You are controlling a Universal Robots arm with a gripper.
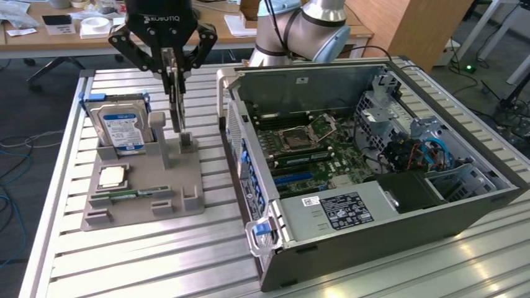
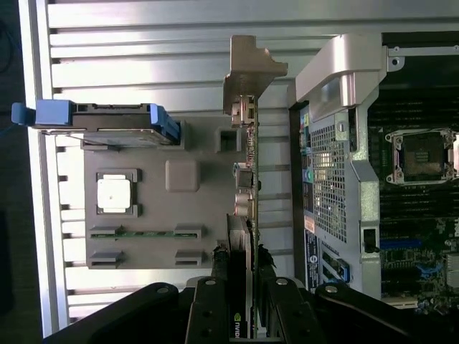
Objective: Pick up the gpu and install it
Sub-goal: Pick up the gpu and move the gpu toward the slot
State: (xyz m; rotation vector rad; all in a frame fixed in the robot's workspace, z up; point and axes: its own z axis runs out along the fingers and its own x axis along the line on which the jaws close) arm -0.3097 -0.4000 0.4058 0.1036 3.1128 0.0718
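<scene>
The black two-fingered gripper (image 1: 175,84) hangs over the flat grey moulded parts holder (image 1: 178,186), which lies on the ribbed aluminium table (image 1: 124,261). Its fingers (image 2: 267,269) are clamped on the gpu (image 1: 178,115), a thin green circuit card seen edge-on with a silvery metal end bracket. In the wrist view the card (image 2: 247,179) runs straight out from between the two pads, one pad pressing on each face, with the bracket at the far end.

The card hangs upright, long edge down, above the side of the holder nearer the computer. Its lower edge is lifted clear above the holder's grey posts.

On the exterior view's left of the card, a silver hard drive with a blue-white label (image 1: 120,127) stands in the holder. A square silvery processor chip (image 1: 112,178) and a narrow green RAM stick (image 1: 114,197) lie in front of the drive. The open grey computer case (image 1: 463,205) lies on the exterior view's right, its green motherboard (image 1: 306,155) exposed
</scene>
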